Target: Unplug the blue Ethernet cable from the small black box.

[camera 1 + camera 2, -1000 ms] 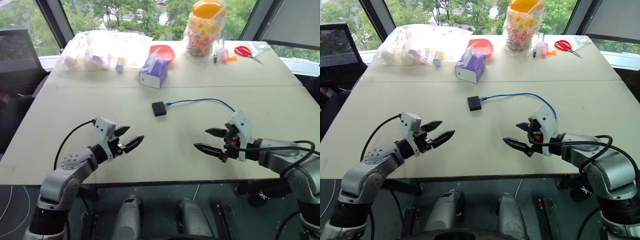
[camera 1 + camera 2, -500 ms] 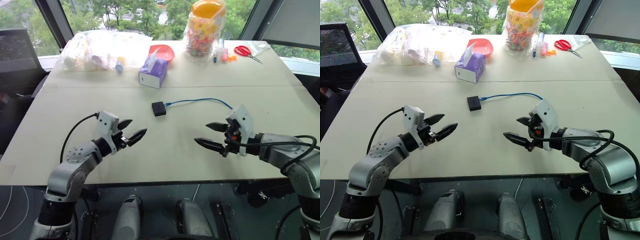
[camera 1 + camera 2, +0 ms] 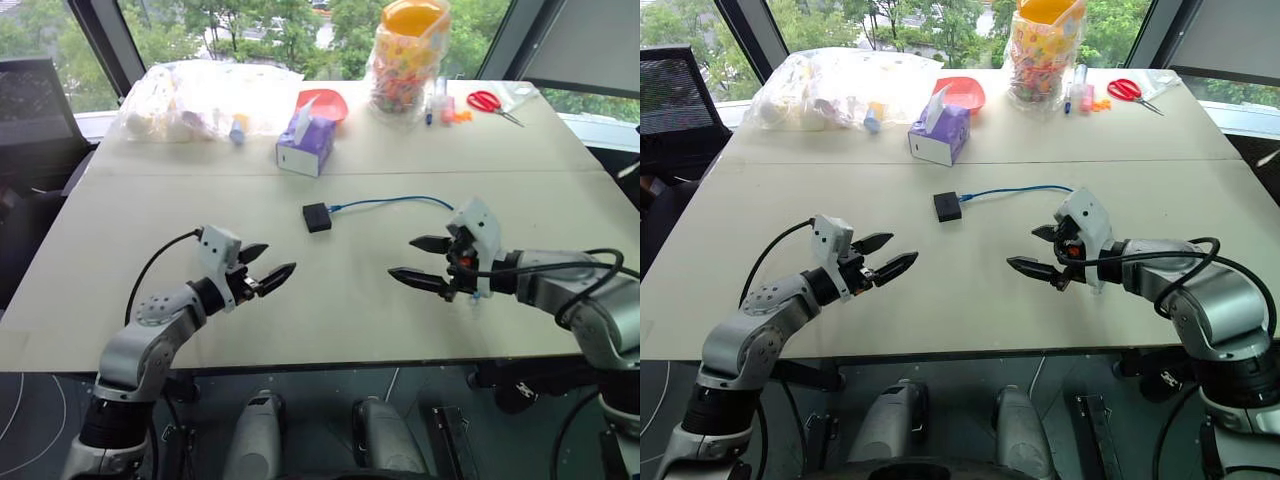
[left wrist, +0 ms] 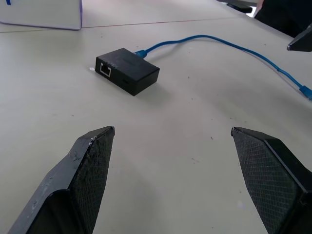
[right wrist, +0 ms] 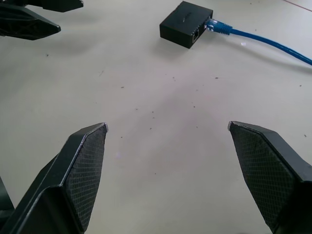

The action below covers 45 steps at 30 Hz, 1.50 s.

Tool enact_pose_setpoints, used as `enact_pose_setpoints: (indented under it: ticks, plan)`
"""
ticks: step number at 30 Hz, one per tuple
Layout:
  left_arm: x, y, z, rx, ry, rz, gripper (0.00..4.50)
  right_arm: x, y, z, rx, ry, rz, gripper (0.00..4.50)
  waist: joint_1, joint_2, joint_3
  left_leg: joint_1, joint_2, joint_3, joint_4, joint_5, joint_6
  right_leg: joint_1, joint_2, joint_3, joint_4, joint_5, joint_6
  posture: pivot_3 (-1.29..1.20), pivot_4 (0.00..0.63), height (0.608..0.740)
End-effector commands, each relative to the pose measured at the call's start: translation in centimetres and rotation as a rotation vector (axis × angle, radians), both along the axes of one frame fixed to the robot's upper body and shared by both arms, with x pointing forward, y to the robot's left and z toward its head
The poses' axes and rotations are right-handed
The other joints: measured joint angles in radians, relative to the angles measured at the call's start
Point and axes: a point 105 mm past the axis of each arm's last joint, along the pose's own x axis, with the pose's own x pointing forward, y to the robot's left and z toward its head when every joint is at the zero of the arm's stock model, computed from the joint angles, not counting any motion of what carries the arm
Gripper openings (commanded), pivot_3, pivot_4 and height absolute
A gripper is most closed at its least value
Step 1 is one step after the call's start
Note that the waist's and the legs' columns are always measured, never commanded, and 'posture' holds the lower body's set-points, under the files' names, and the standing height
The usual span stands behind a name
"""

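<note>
Your small black box lies mid-desk, slightly nearer your edge, with the blue Ethernet cable plugged into its right side. Over the last second your right gripper has crept up beside the cable's loose end; your left gripper barely shifted. Both jaws are spread, empty, short of the box. Judged from this, you're only approaching; 0 contacts made.

Bare table lay open in front of the black box, blue cable trailing off its right side, tissue box well behind it.
</note>
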Motion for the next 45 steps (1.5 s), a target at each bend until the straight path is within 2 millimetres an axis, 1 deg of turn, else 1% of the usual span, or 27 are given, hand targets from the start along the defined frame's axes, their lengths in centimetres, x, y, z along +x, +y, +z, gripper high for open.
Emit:
enact_pose_setpoints:
  ticks: [1,3,9,12,15,17,21,24,29,31,38,40,42,45]
  plan:
    - [0.1,-0.1,1.1,-0.007,-0.050,0.004,3.98,1.2,0.2,1.2,-0.042,-0.037,0.029,4.15,-0.001,0.000,0.000,0.000,0.000,0.000,0.000,0.000,0.000,0.000,0.000,0.000,0.000,0.000,0.000,0.00,0.150,0.735]
    - [0.3,-0.1,1.3,-0.011,-0.059,0.016,3.98,2.1,0.4,1.6,-0.064,-0.052,0.061,4.15,-0.002,0.000,0.000,0.000,0.000,0.000,0.000,0.000,0.000,0.000,0.000,0.000,0.000,0.000,0.000,0.00,0.150,0.735]
    - [0.5,-0.1,1.3,-0.009,-0.080,0.040,3.98,7.7,1.9,3.1,-0.179,-0.118,0.177,4.15,-0.018,0.001,0.000,0.000,0.000,0.000,0.000,0.000,0.000,-0.001,0.000,0.000,0.000,0.000,0.000,0.00,0.150,0.735]
    - [0.3,0.0,1.3,-0.014,-0.089,0.060,3.98,11.3,3.2,2.9,-0.267,-0.129,0.193,4.15,-0.030,0.001,0.001,0.000,0.000,0.001,-0.001,0.000,0.000,-0.001,0.001,0.000,0.000,0.000,0.000,0.00,0.150,0.735]
    - [-0.1,0.1,1.1,-0.008,-0.095,0.074,3.98,13.0,4.2,2.4,-0.316,-0.131,0.203,4.15,-0.029,0.002,0.001,0.000,0.000,0.001,-0.003,0.000,0.000,-0.002,0.001,0.000,0.001,0.000,0.001,0.00,0.150,0.735]
    - [-0.5,0.6,1.0,-0.006,-0.098,0.108,3.98,13.8,5.2,1.8,-0.355,-0.146,0.203,4.15,-0.026,0.002,0.001,-0.001,0.000,0.001,-0.005,0.000,0.000,-0.002,0.001,0.000,0.001,0.002,0.004,0.00,0.150,0.735]
    - [-1.2,1.7,0.9,0.000,-0.101,0.167,3.98,14.6,6.6,1.1,-0.390,-0.174,0.180,4.15,-0.024,0.002,0.001,-0.001,0.000,0.001,-0.007,0.000,0.000,-0.003,0.001,0.000,0.001,0.002,0.004,0.00,0.150,0.735]
    - [-1.7,2.2,0.8,0.007,-0.103,0.197,3.98,14.9,7.5,0.7,-0.397,-0.186,0.166,4.15,-0.026,0.003,0.002,0.000,0.000,0.001,-0.008,0.001,-0.001,-0.004,0.001,0.000,0.001,0.002,0.004,0.00,0.150,0.735]
    - [-2.1,2.9,1.1,0.010,-0.122,0.255,3.98,15.1,9.1,0.3,-0.407,-0.209,0.148,4.15,-0.030,0.003,0.002,0.001,0.000,0.001,-0.011,0.002,-0.003,-0.004,0.001,0.000,0.001,0.002,0.003,0.00,0.150,0.735]
    - [-2.2,3.1,1.1,0.011,-0.123,0.265,3.98,15.2,9.4,0.3,-0.407,-0.213,0.143,4.15,-0.030,0.003,0.002,0.002,0.000,0.001,-0.013,0.002,-0.004,-0.004,0.001,0.000,0.001,0.002,0.003,0.00,0.150,0.735]
    - [-2.7,3.5,1.0,0.018,-0.132,0.289,3.98,14.9,11.3,0.1,-0.365,-0.192,0.145,4.15,-0.030,0.003,0.002,0.002,0.000,0.001,-0.014,0.003,-0.004,-0.005,0.001,0.000,0.002,0.002,0.003,0.00,0.150,0.735]
    - [-2.8,3.7,1.2,0.022,-0.135,0.302,3.98,14.8,12.0,-0.3,-0.360,-0.179,0.150,4.15,-0.030,0.003,0.002,0.002,0.000,0.001,-0.014,0.003,-0.004,-0.005,0.001,0.000,0.002,0.002,0.003,0.00,0.150,0.735]
    - [-2.9,4.1,1.4,0.028,-0.142,0.318,3.98,14.6,12.3,-1.1,-0.387,-0.165,0.158,4.15,-0.031,0.003,0.002,0.002,0.000,0.001,-0.014,0.003,-0.004,-0.005,0.001,0.000,0.002,0.002,0.003,0.00,0.150,0.735]
    - [-3.2,4.5,1.8,0.042,-0.150,0.333,3.98,14.3,12.7,-1.7,-0.382,-0.132,0.161,4.15,-0.031,0.003,0.002,0.002,0.000,0.001,-0.014,0.003,-0.004,-0.005,0.001,0.000,0.002,0.002,0.003,0.00,0.150,0.735]
